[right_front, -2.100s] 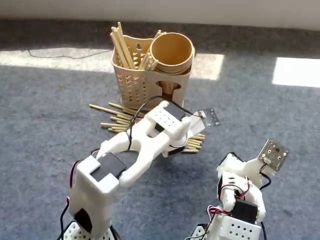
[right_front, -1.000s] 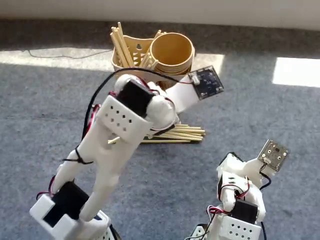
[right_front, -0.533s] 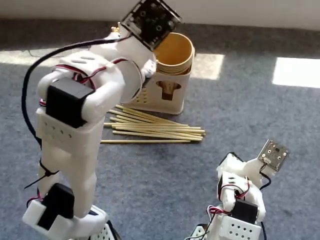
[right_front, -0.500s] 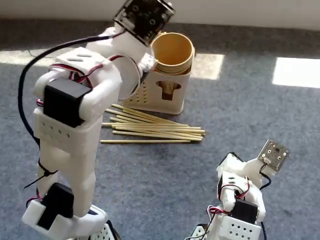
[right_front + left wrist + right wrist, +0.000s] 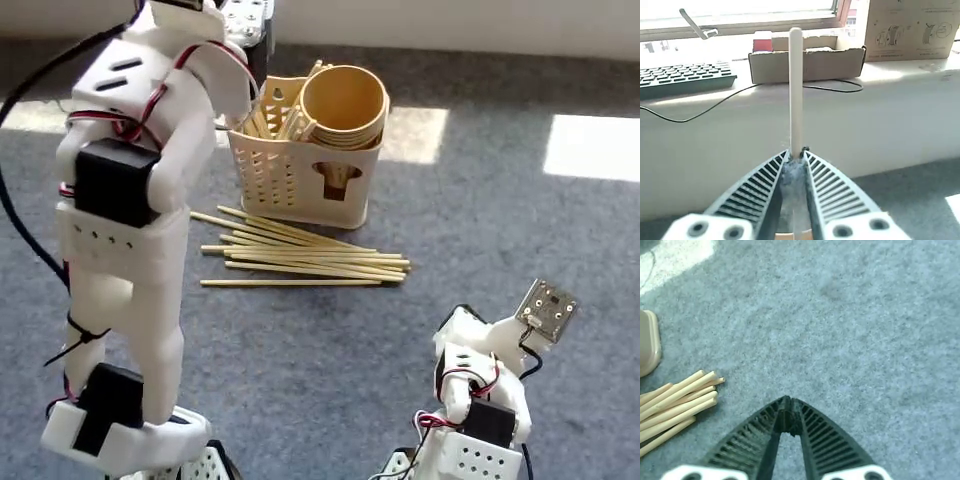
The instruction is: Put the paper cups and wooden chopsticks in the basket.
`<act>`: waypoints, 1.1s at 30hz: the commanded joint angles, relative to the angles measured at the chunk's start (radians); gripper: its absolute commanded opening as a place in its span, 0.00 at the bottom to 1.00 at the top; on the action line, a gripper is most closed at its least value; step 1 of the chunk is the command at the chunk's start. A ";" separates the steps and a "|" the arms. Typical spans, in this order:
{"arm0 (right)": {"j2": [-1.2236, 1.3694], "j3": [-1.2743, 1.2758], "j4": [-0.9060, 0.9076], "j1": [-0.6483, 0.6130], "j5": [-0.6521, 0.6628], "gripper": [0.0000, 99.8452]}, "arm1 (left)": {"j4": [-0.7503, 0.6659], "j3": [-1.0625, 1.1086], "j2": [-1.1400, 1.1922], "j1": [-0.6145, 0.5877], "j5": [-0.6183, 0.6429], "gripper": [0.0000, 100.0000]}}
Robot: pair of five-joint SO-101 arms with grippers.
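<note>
The left end effector (image 5: pixel 796 152) is clamped on one wooden chopstick (image 5: pixel 795 90) and appears raised over the left side of the basket (image 5: pixel 300 175). Lower the stick end-first into the compartment left of the paper cups (image 5: pixel 345 100), keep it clear of the rim, then release. The remaining chopsticks (image 5: pixel 300 262) lie on the grey worktop (image 5: pixel 500 250), just near of the basket. The right end effector (image 5: pixel 786 420) is closed and empty, at near right.
</note>
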 commanded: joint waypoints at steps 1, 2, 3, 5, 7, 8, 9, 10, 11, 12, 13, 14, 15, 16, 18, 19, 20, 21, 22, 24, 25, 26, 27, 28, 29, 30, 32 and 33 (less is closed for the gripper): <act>-0.010 0.105 -0.031 0.007 -0.002 0.01 | -0.084 0.035 0.022 -0.015 0.029 0.00; -0.010 0.105 -0.031 0.005 -0.002 0.01 | -0.100 0.044 0.033 -0.015 0.029 0.00; -0.010 0.105 -0.031 0.004 -0.002 0.01 | -0.114 0.053 0.044 -0.015 0.029 0.00; -0.010 0.105 -0.031 0.004 -0.002 0.01 | -0.137 0.073 0.065 -0.016 0.035 0.00; -0.010 0.105 -0.031 0.004 -0.002 0.01 | -0.143 0.094 0.087 -0.028 0.034 0.00; -0.010 0.105 -0.031 0.004 -0.002 0.01 | -0.143 0.104 0.096 -0.036 0.034 0.00; -0.010 0.105 -0.031 0.004 -0.002 0.01 | -0.143 0.111 0.104 -0.045 0.034 0.00; -0.010 0.105 -0.031 0.004 -0.002 0.01 | -0.141 0.116 0.111 -0.048 0.032 0.00; -0.010 0.105 -0.031 0.004 -0.002 0.01 | -0.138 0.116 0.117 -0.062 0.031 0.01; -0.010 0.105 -0.031 0.004 -0.002 0.01 | -0.137 0.116 0.122 -0.071 0.031 0.01; -0.010 0.105 -0.031 0.004 -0.002 0.01 | -0.137 0.114 0.125 -0.077 0.032 0.03; -0.010 0.105 -0.031 0.004 -0.002 0.01 | -0.135 0.116 0.127 -0.081 0.032 0.06; -0.010 0.105 -0.031 0.004 -0.002 0.01 | -0.124 0.116 0.127 -0.085 0.034 0.08; -0.010 0.105 -0.031 0.004 -0.002 0.01 | -0.100 0.110 0.127 -0.094 0.034 0.09; -0.010 0.105 -0.031 0.004 -0.002 0.01 | -0.063 0.108 0.120 -0.099 0.034 0.09; -0.010 0.105 -0.031 0.004 -0.002 0.01 | -0.051 0.108 0.119 -0.099 0.032 0.09; -0.010 0.105 -0.031 0.004 -0.002 0.01 | -0.035 0.108 0.117 -0.099 0.031 0.09; -0.010 0.105 -0.031 0.004 -0.002 0.01 | -0.020 0.105 0.117 -0.097 0.029 0.09; -0.010 0.105 -0.031 0.004 -0.002 0.01 | -0.002 0.096 0.116 -0.097 0.029 0.09; -0.010 0.105 -0.031 0.004 -0.002 0.01 | 0.058 0.054 0.116 -0.101 0.029 0.09; -0.010 0.105 -0.031 0.004 -0.002 0.01 | 0.091 0.033 0.116 -0.101 0.029 0.09; -0.010 0.105 -0.031 0.004 -0.002 0.01 | 0.120 0.012 0.116 -0.101 0.029 0.09; -0.010 0.105 -0.031 0.004 -0.002 0.01 | 0.149 -0.012 0.116 -0.096 0.029 0.09; -0.010 0.105 -0.031 0.004 -0.002 0.01 | 0.181 -0.035 0.116 -0.094 0.029 0.09; -0.010 0.105 -0.031 0.004 -0.002 0.01 | 0.216 -0.059 0.116 -0.085 0.028 0.09; -0.010 0.105 -0.031 0.004 -0.002 0.01 | 0.250 -0.077 0.117 -0.071 0.028 0.09; -0.010 0.105 -0.031 0.004 -0.002 0.01 | 0.318 -0.107 0.117 -0.051 0.026 0.09; -0.010 0.105 -0.031 0.005 -0.002 0.01 | 0.348 -0.119 0.117 -0.045 0.026 0.09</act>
